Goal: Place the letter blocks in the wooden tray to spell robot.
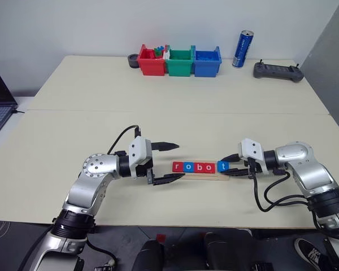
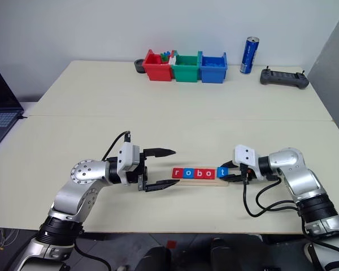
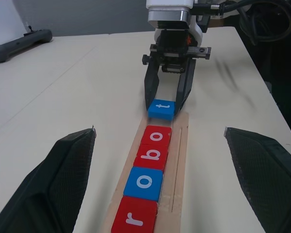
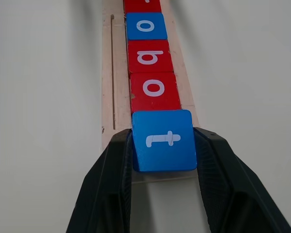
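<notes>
On the table [image 1: 158, 90] we see the wooden tray [image 3: 180, 145]; our right pincer [image 4: 162, 145] clamps the blue t block [image 4: 163, 140], our left pincer [image 1: 168, 163] stands apart.

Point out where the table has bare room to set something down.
Bare: the wide table stretch between the plastic bins and the wooden tray. Crowded: the front middle, where the open left hand and the right hand, gripping the blue t block, flank the tray.

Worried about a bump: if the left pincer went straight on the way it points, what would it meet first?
Likely the right pincer or its arm, across the wooden tray, which lies between the open left pincer's fingers' line.
</notes>
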### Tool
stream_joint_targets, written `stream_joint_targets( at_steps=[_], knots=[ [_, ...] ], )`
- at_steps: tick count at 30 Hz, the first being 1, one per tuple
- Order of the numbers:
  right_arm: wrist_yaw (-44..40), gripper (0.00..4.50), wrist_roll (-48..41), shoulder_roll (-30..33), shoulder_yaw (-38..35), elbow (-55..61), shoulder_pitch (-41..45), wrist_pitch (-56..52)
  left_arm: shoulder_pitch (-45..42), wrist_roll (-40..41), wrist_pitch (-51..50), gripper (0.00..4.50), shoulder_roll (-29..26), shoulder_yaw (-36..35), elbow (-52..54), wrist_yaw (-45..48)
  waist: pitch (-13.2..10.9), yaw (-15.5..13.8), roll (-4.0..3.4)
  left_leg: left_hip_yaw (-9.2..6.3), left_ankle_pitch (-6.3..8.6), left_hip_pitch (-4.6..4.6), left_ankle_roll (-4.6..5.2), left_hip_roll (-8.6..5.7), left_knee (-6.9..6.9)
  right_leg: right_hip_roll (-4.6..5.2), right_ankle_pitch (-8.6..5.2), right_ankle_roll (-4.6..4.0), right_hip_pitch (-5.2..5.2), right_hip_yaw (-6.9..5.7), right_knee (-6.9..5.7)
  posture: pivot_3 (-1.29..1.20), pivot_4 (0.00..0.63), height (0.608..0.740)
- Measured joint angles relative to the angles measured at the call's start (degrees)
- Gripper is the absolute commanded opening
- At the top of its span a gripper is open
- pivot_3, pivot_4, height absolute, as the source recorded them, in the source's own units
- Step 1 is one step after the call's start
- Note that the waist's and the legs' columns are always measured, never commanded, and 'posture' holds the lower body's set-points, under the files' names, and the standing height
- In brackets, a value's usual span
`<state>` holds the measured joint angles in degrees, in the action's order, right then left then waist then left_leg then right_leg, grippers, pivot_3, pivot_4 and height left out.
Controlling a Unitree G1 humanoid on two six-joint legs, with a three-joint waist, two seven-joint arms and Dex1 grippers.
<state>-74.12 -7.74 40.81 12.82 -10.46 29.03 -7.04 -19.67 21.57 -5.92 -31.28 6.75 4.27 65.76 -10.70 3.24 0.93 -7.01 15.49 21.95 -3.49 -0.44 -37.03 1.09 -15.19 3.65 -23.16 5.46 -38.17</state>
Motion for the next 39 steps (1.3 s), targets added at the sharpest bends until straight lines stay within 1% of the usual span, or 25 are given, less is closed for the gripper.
stream_joint_targets(
  at_steps=[23, 25, 31, 32, 36, 39],
  knots=[
    [-0.8, 1.45, 1.3, -0.4, 0.8, -1.2, 1.0, 0.1, -0.3, 0.0, 0.0, 4.5, 0.0, 0.0, 0.0, -0.1, 0.0, 0.0, 0.0, 0.0, 0.0, 0.0, 0.0, 0.0, 0.0, 0.0, 0.0, -0.01, 0.0, 0.0, -0.01, 0.0, 0.15, 0.74],
    [-0.8, 2.21, 1.4, -0.4, 0.9, -1.2, 1.0, 0.1, -0.3, 0.0, 0.0, 4.5, 0.0, 0.0, 0.0, -0.1, 0.0, 0.0, 0.0, 0.0, 0.0, 0.0, 0.0, 0.0, 0.0, 0.0, 0.0, -0.01, 0.0, 0.0, -0.01, 0.0, 0.15, 0.74],
    [-1.0, 4.29, 1.5, -0.4, 0.9, -1.2, 1.0, 0.1, -0.3, 0.0, 0.0, 4.5, 0.0, 0.0, 0.0, -0.1, 0.0, 0.0, 0.0, 0.0, 0.0, 0.0, 0.0, 0.0, 0.0, 0.0, 0.0, -0.01, 0.0, 0.0, -0.01, 0.0, 0.15, 0.74],
    [-1.0, 4.46, 1.5, -0.4, 0.9, -1.2, 1.0, 0.1, -0.3, 0.0, 0.0, 4.5, 0.0, 0.0, 0.0, -0.1, 0.0, 0.0, -0.01, 0.0, 0.0, 0.0, 0.0, 0.0, 0.0, 0.0, 0.0, -0.01, 0.0, 0.0, -0.02, 0.0, 0.15, 0.74],
    [-1.0, 4.46, 1.2, -0.4, 0.8, -1.1, 1.4, -1.0, -0.3, 0.0, 0.0, 4.5, 0.0, 0.0, 0.0, -0.1, 0.0, 0.0, 0.0, -0.01, 0.0, 0.0, 0.0, 0.0, 0.0, 0.0, 0.0, -0.01, 0.0, -0.01, -0.02, 0.0, 0.15, 0.74],
    [-1.4, 4.46, -0.3, 0.1, 0.0, 0.5, 1.4, -3.7, -0.3, 0.0, 0.0, 4.5, 0.0, 0.0, 0.0, -0.1, 0.0, 0.0, -0.01, -0.01, 0.0, 0.01, 0.0, 0.0, -0.01, 0.0, 0.0, -0.01, 0.0, 0.0, -0.02, 0.0, 0.15, 0.74]
  ],
)
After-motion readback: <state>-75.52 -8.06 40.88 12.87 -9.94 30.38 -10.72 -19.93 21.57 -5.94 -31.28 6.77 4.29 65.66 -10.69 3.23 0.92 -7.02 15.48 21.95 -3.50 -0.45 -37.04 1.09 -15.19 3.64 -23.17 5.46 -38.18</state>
